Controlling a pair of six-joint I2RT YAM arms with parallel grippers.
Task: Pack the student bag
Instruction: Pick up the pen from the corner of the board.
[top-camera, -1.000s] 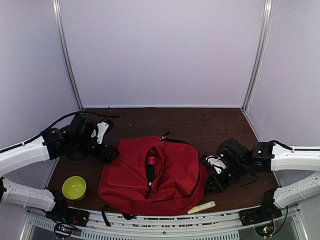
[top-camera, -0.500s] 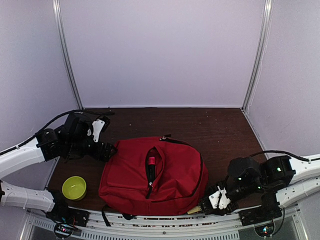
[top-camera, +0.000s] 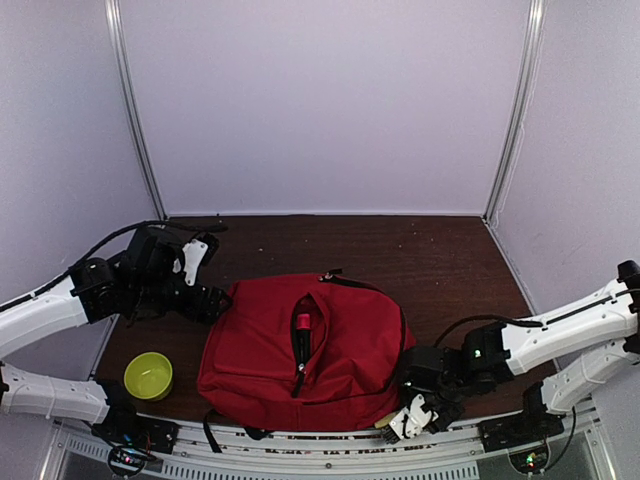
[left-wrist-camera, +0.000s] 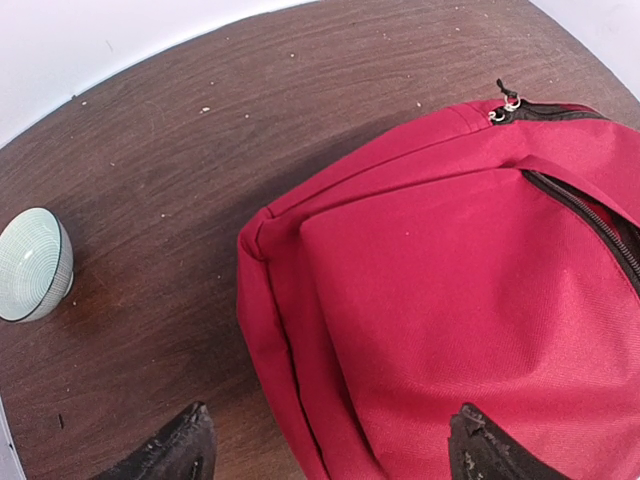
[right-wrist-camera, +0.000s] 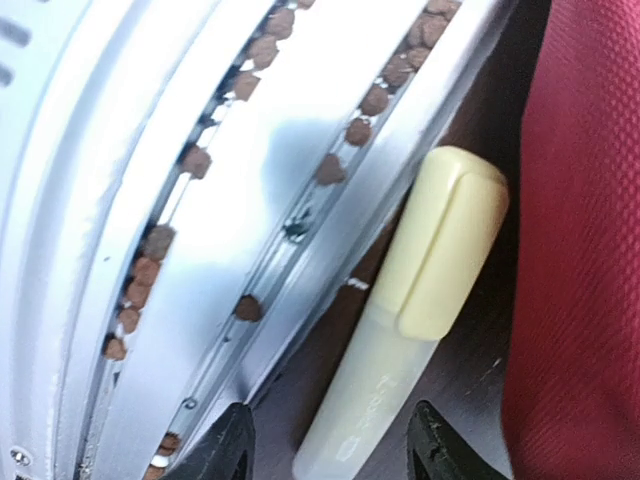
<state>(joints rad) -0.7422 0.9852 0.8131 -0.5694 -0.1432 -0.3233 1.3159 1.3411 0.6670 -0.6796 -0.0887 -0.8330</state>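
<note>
Matt woven cloth student bag (top-camera: 350, 340)

The student bag (top-camera: 350, 340) fills the near middle of the table (top-camera: 420, 245); bare wood runs along the far edge. A pale marker (right-wrist-camera: 420, 290) lies in the narrow strip between bag and rail (right-wrist-camera: 200, 200). A green bowl (top-camera: 148, 375) occupies the near left corner.

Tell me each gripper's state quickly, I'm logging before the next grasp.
Left gripper: open, holding nothing, over the student bag's edge.
Right gripper: open, fingers either side of the yellow highlighter, not clamped.
</note>
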